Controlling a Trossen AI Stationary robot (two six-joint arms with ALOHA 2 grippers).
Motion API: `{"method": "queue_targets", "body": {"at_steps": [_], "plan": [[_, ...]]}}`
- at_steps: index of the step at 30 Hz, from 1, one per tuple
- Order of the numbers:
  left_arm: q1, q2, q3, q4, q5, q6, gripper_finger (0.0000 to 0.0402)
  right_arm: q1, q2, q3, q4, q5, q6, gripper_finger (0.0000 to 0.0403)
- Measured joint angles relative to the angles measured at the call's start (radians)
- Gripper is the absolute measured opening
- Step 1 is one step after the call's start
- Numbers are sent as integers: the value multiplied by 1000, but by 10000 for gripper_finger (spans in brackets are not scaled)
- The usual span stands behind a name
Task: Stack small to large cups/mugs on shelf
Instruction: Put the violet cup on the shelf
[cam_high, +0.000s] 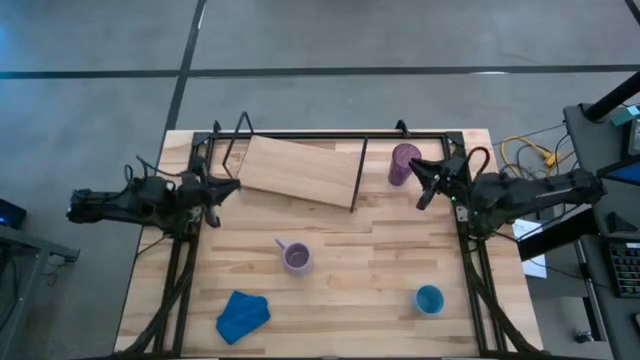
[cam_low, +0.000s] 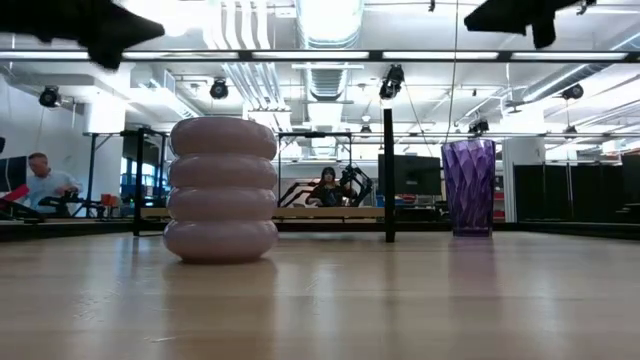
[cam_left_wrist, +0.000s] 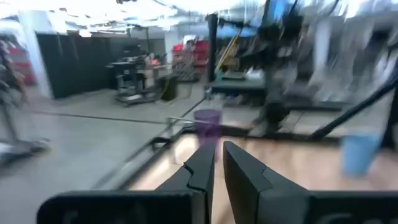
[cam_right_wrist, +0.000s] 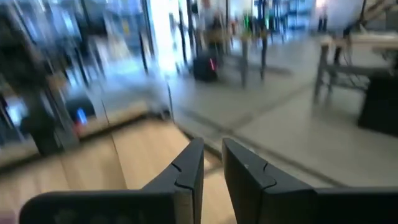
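The right claw (cam_high: 424, 186), fingers nearly together and empty, hangs just beside the purple tumbler (cam_high: 404, 163). The left claw (cam_high: 226, 187), also nearly closed, is moving quickly by the shelf (cam_high: 297, 170) edge.

1. Crumpled bright blue cloth (cam_high: 242, 315), lying near the front left corner of the tabletop.
2. Light butcher-block wooden tabletop (cam_high: 370, 265), edged by a black metal frame.
3. Grey concrete floor (cam_high: 400, 35), crossed by dark seams, around the table.
4. Yellow cables (cam_high: 527, 153), coiled beyond the right table edge.
5. Two seated persons (cam_low: 42, 183) (cam_low: 328, 186), far off in the room behind the table.
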Motion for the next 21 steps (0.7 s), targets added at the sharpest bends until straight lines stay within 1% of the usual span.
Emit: {"method": "queue_targets", "body": {"at_steps": [2,5,7,9,12,14,17,19,21], "plan": [[0,105,99,-97,-6,98,20,0,53,114,-264,1,111,54],[0,269,260,-198,-12,188,20,0,139,271,-619,0,331,54],[0,358,356,-210,-13,229,20,0,191,362,-817,-1,451,54],[0,465,441,-209,-13,233,20,0,244,435,-958,-7,516,54],[0,589,557,-212,-14,233,20,0,307,527,-1050,-10,532,54],[0,665,617,-196,-20,236,20,-1,336,582,-1071,-9,439,54],[-1,763,696,-167,-124,235,20,-1,383,672,-1066,-5,235,54],[0,804,748,-153,-201,247,20,-1,406,725,-1068,-5,192,54],[0,843,788,-157,-254,272,20,-1,427,771,-1068,-3,190,54]]}}
